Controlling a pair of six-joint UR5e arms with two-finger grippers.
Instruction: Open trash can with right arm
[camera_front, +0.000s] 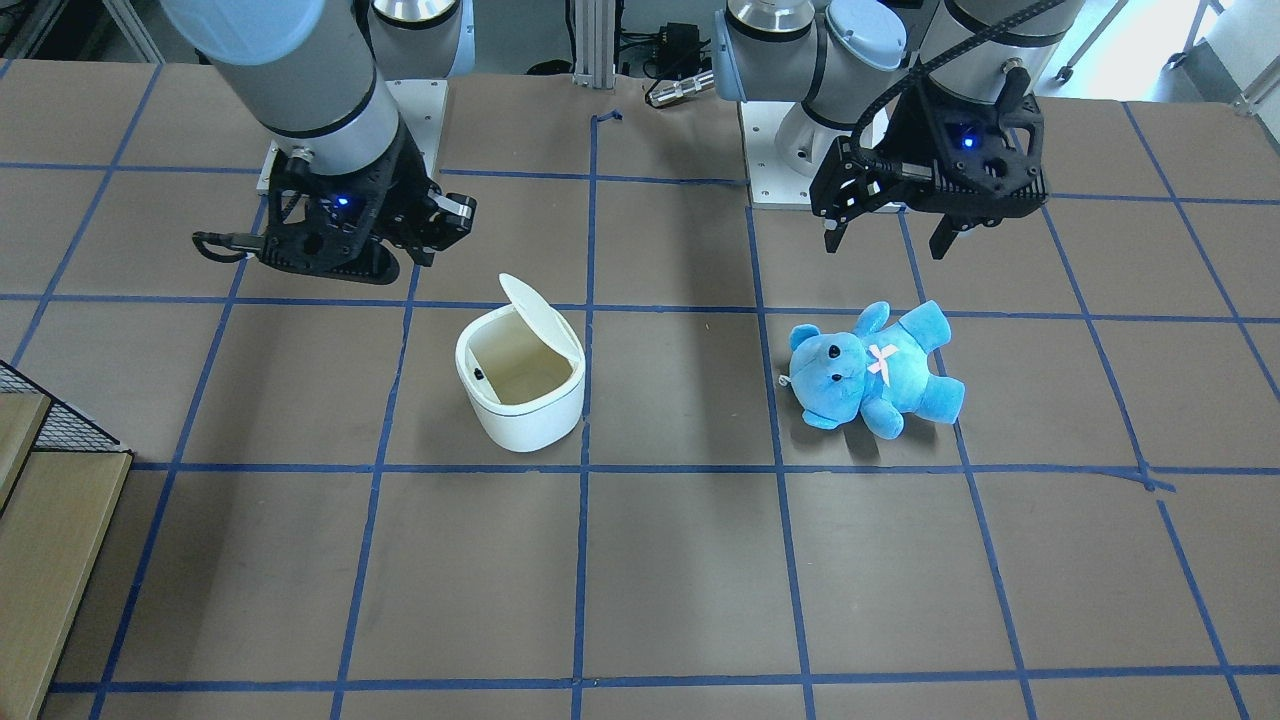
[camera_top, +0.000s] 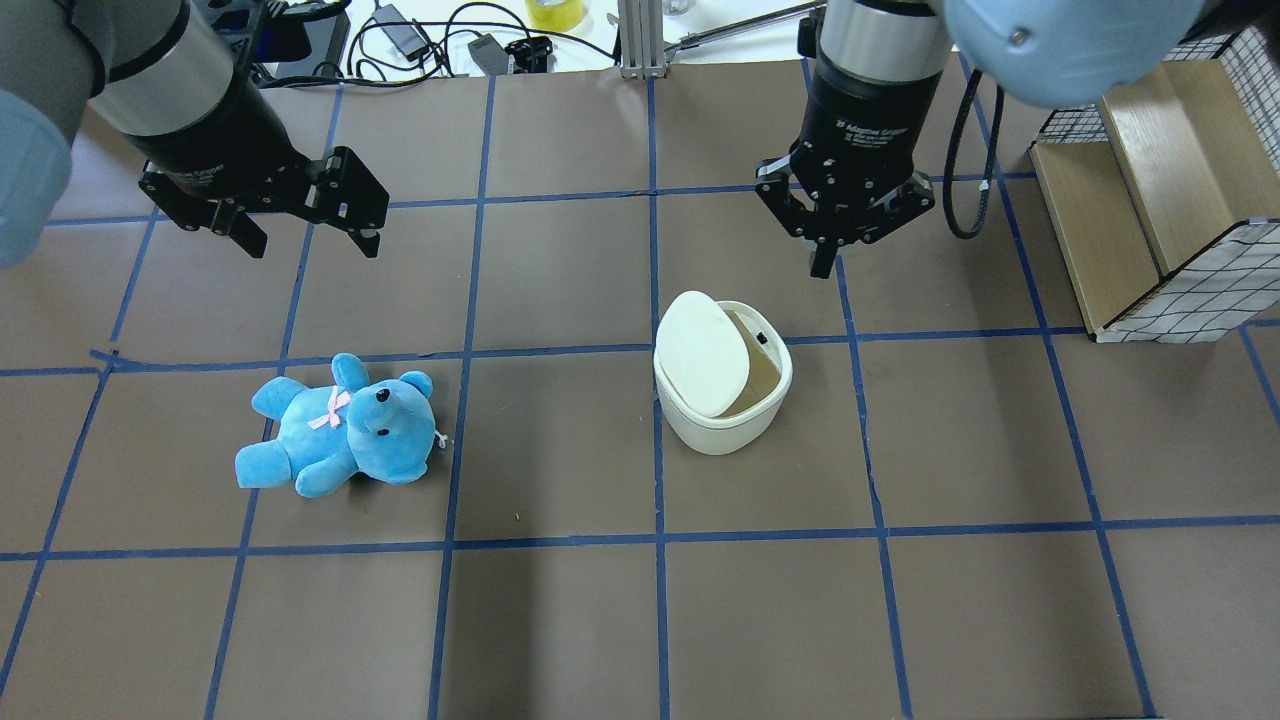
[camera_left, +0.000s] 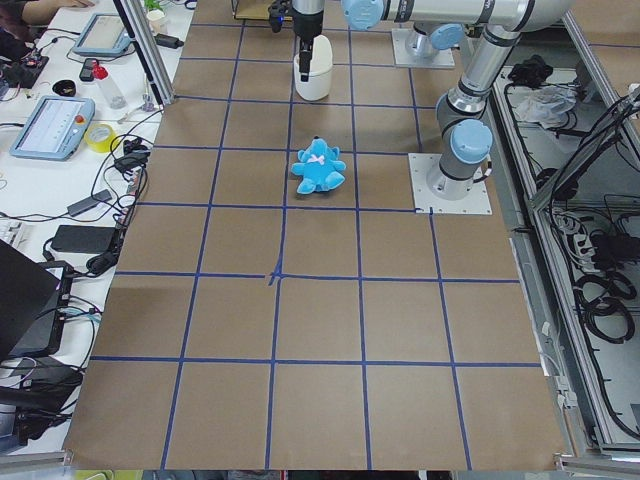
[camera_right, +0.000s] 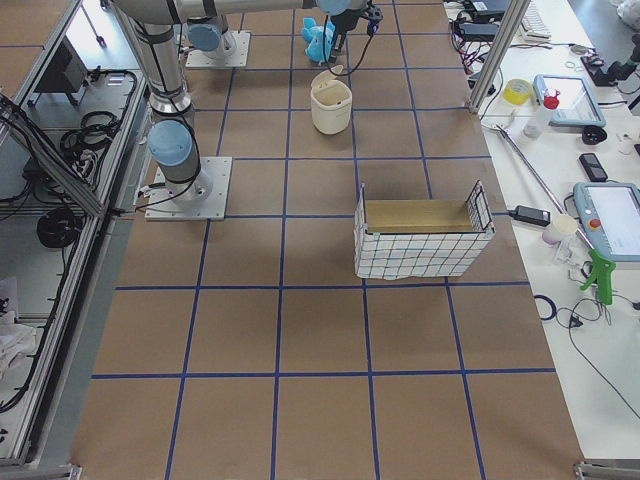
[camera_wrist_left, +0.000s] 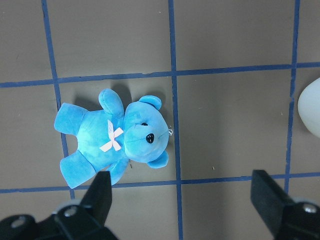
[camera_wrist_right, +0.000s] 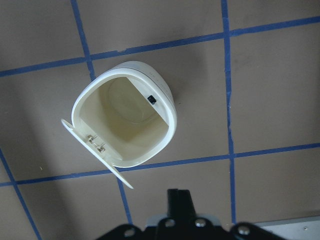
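Observation:
The white trash can (camera_top: 720, 425) stands on the table with its flip lid (camera_top: 702, 352) raised, so its cream inside (camera_wrist_right: 125, 115) shows. It also shows in the front view (camera_front: 520, 410). My right gripper (camera_top: 822, 265) hangs above the table, up and to the right of the can in the overhead view. It is apart from the can, with its fingers (camera_wrist_right: 178, 200) together and empty. My left gripper (camera_top: 312, 240) is open and empty above the blue plush bear (camera_top: 340, 430).
The bear (camera_front: 870, 370) lies on its back about two tape squares from the can. A wire basket with wooden panels (camera_top: 1160, 200) stands at the table's right edge. Cables and plugs (camera_top: 420, 40) lie along the top edge.

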